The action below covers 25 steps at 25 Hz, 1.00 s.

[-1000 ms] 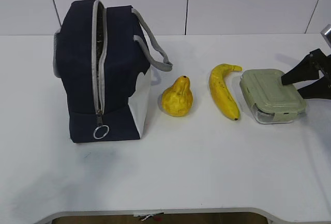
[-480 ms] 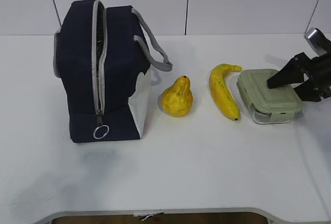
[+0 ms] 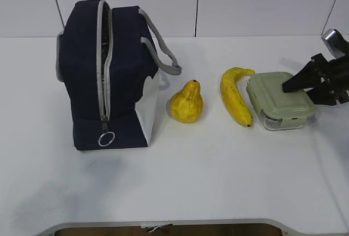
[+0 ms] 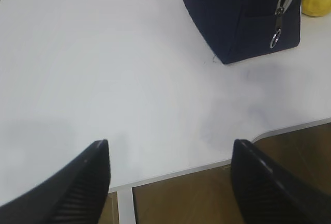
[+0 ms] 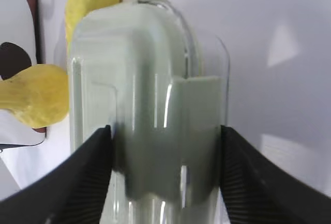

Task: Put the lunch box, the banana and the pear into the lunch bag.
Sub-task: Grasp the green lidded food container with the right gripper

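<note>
Right pincer (image 3: 299, 87): I read it as spread around the lunch box (image 3: 280, 100), one finger at each side of the box in the right wrist view; finger (image 5: 77, 177) on the left wall, the other on the right. Whether the pads press the walls, I cannot tell. In the exterior view the finger tips sit over the right end of the green lid.

Count on the table (image 3: 191, 165): one lunch box, one banana (image 3: 235, 95), one pear (image 3: 186, 102), one lunch bag (image 3: 106, 75).

Outward from the pincer: the lunch box lies flat, lid up, at the right. The banana lies just beside its left edge, touching or nearly so. The pear stands left of the banana, apart from it, just beside the bag's white side panel. The lunch bag stands upright at the far left, zipper track facing me, ring pull low near its base.

Left pincer (image 4: 170, 175): open, holding nothing, above the table's near edge, well apart from the bag.
</note>
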Each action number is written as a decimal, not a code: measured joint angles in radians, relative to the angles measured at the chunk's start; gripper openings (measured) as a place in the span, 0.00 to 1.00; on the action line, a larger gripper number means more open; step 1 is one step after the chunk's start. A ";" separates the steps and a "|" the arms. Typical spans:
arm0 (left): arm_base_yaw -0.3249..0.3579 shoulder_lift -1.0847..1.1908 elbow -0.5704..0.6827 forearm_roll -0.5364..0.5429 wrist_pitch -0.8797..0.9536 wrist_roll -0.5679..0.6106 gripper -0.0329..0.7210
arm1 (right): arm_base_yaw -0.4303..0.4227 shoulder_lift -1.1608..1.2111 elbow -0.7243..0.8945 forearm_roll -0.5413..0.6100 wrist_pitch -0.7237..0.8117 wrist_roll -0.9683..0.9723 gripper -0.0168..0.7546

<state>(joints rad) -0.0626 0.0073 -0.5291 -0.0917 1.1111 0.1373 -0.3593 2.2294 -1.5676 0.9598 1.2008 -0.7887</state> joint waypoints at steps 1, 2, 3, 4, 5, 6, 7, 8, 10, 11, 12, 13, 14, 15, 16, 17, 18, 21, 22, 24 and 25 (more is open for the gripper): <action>0.000 0.000 0.000 0.000 0.000 0.000 0.78 | 0.000 0.000 0.000 0.005 0.002 0.000 0.65; 0.000 0.000 0.000 0.000 0.000 0.000 0.78 | 0.000 0.000 0.000 0.010 0.005 0.000 0.63; 0.000 0.000 0.000 0.000 0.000 0.000 0.78 | 0.000 0.000 0.000 0.012 0.008 0.000 0.61; 0.000 0.000 0.000 0.000 0.000 0.000 0.78 | 0.000 0.000 0.000 0.016 0.013 0.000 0.59; 0.000 0.000 0.000 0.000 0.000 0.000 0.78 | 0.000 0.000 -0.002 0.023 0.015 0.000 0.56; 0.000 0.000 0.000 0.000 0.000 0.000 0.78 | 0.000 0.000 -0.002 0.023 0.017 0.000 0.54; 0.000 0.000 0.000 0.000 0.000 0.000 0.78 | 0.000 0.000 -0.002 0.023 0.017 0.000 0.54; 0.000 0.000 0.000 0.000 0.000 0.000 0.78 | 0.000 0.000 -0.002 0.023 0.017 0.000 0.53; 0.000 0.000 0.000 0.000 0.000 0.000 0.78 | 0.000 0.000 -0.002 0.024 0.017 0.000 0.53; 0.000 0.000 0.000 0.000 0.000 0.000 0.78 | 0.000 0.000 -0.002 0.024 0.017 0.000 0.53; 0.000 0.000 0.000 0.000 0.000 0.000 0.78 | 0.000 0.000 -0.002 0.024 0.017 0.000 0.53; 0.000 0.000 0.000 0.000 0.000 0.000 0.78 | 0.000 0.000 -0.002 0.024 0.017 0.000 0.52; 0.000 0.000 0.000 0.000 0.000 0.000 0.78 | 0.000 0.000 -0.002 0.024 0.017 0.000 0.52; 0.000 0.000 0.000 0.000 0.000 0.000 0.78 | 0.000 0.000 -0.002 0.024 0.017 0.000 0.52; 0.000 0.000 0.000 0.000 0.000 0.000 0.78 | 0.000 0.000 -0.002 0.024 0.017 0.000 0.52; 0.000 0.000 0.000 0.000 0.000 0.000 0.78 | 0.000 0.000 -0.002 0.024 0.017 0.000 0.52; 0.000 0.000 0.000 0.000 0.000 0.000 0.78 | 0.000 0.000 -0.002 0.024 0.017 0.000 0.52; 0.000 0.000 0.000 0.000 0.000 0.000 0.78 | 0.000 0.000 -0.002 0.024 0.017 0.000 0.52; 0.000 0.000 0.000 0.000 0.000 0.000 0.78 | 0.000 0.000 -0.002 0.024 0.017 0.000 0.52; 0.000 0.000 0.000 0.000 0.000 0.000 0.78 | 0.000 0.000 -0.002 0.024 0.017 0.000 0.52; 0.000 0.000 0.000 0.000 0.000 0.000 0.78 | 0.000 0.000 -0.002 0.024 0.017 0.000 0.52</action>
<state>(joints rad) -0.0626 0.0073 -0.5291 -0.0917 1.1111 0.1373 -0.3593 2.2294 -1.5699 0.9841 1.2182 -0.7887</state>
